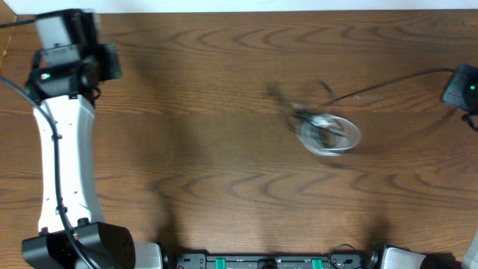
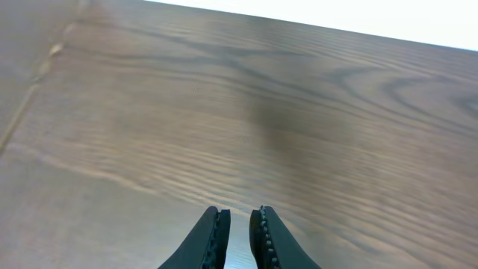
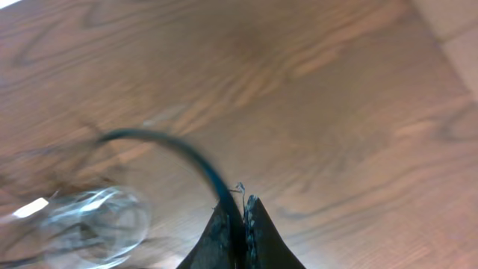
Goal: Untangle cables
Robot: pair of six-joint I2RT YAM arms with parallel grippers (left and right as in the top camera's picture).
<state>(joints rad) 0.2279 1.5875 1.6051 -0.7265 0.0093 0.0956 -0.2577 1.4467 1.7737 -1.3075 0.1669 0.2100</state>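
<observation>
Toward the far right corner of the bench (image 1: 187, 112): right gripper (image 3: 241, 213), dark tapered fingers clenched on a thin black cable (image 3: 196, 163). Arcs up from the fingertips in a smooth glossy curve, then drops toward the wood. Seen from overhead, runs as a fine dark line from the right edge in toward the middle, ending at a coiled bundle (image 1: 327, 134). Sits right of centre, nearer the far edge than the near one; pale, roundish, looped, smeared by blur, with dark strands crossing it; which strands are which, impossible to tell.

At the far left corner: left gripper (image 2: 239, 232), ribbed black pads drawn almost together, a thin slit of wood between them, grasping nothing. Hangs over bare brown board with broad wavy grain. Behind it, left arm (image 1: 63, 149), a smooth white shell reaching back to the near edge.
</observation>
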